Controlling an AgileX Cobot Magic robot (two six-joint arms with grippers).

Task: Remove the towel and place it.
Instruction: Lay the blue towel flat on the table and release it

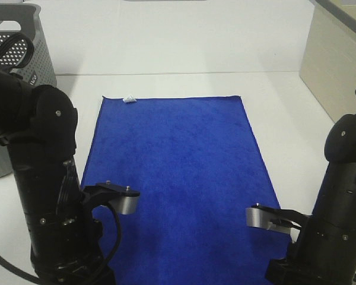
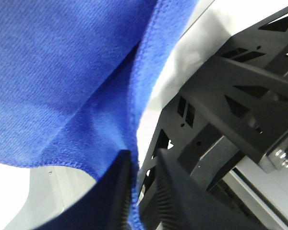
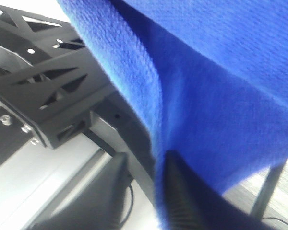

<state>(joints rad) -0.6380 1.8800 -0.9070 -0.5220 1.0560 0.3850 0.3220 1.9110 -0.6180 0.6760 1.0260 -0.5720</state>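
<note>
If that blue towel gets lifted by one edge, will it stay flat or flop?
Probably flop: the towel creases and sags where its edge passes through the left gripper. It looks plush, so it is likely grippy rather than slippery. Spread thin and flat on the table, it seems light.

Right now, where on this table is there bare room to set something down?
Bare table lies beyond the towel, between the basket and the beige panel, and right of it up to that panel. The left arm and right arm crowd the near corners.
</note>
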